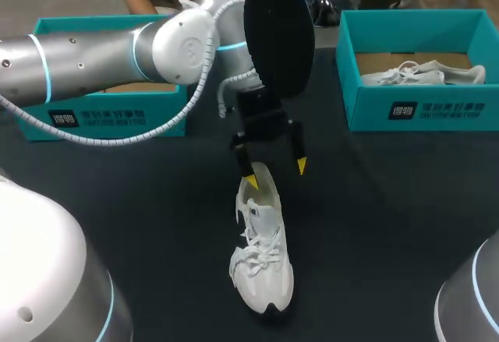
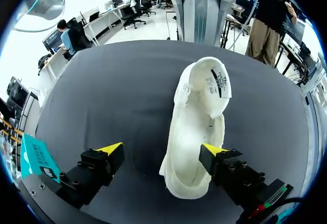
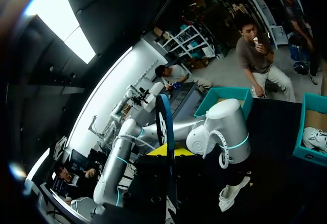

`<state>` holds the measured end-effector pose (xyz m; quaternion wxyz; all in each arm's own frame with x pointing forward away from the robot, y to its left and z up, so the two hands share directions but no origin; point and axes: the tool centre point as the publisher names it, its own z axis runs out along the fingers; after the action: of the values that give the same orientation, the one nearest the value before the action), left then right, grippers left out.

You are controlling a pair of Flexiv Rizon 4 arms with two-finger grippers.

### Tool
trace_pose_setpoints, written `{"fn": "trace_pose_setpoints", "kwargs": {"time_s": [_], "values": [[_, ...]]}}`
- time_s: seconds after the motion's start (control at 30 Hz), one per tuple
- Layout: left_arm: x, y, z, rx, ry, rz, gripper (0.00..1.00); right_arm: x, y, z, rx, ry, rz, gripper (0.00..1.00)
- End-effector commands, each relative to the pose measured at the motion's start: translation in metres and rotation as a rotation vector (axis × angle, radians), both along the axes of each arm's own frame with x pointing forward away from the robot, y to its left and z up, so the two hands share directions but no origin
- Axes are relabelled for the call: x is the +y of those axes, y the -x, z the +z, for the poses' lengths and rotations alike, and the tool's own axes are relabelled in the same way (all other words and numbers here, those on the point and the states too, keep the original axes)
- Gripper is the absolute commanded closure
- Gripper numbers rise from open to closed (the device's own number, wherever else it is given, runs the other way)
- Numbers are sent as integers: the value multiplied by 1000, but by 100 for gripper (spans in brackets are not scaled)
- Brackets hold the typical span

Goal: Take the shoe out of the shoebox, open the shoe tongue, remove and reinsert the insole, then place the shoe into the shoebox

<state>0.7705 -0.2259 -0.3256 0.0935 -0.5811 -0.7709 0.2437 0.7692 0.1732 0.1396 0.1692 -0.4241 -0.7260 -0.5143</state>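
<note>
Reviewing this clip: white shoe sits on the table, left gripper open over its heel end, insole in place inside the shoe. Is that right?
Not quite. The insole is out of the shoe, held upright in the right gripper, as the right wrist view shows. The rest holds: the shoe sits on the table, with the left gripper open over its heel end.

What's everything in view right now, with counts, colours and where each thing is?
loose shoe: one, white, on the table, heel under the left gripper
boxed shoe: one, white, inside the right shoebox
insole: one, black, held up above the table
left shoebox: one, teal, far left, behind the left arm
right shoebox: one, teal, far right
table: one, black
left gripper: open, over the loose shoe's heel
right gripper: shut on the insole
</note>
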Motion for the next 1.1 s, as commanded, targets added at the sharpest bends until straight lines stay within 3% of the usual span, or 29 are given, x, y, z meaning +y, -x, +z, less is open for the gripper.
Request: {"fn": "trace_pose_setpoints", "kwargs": {"time_s": [0.03,0.37,0.6,0.8,1.0,1.1], "values": [[27,-8,24,13,302,222,0,2,-1,0,2,2,0,100],[64,-30,66,69,663,500,0,2,-1,0,2,2,0,100],[88,-28,84,61,837,569,0,2,-1,0,2,2,0,100],[95,-15,105,2,937,552,0,2,-1,0,2,2,0,100],[95,-14,125,-63,993,539,0,2,-1,0,2,2,0,100],[95,-14,125,-63,993,539,0,2,-1,0,2,2,0,100]]}}
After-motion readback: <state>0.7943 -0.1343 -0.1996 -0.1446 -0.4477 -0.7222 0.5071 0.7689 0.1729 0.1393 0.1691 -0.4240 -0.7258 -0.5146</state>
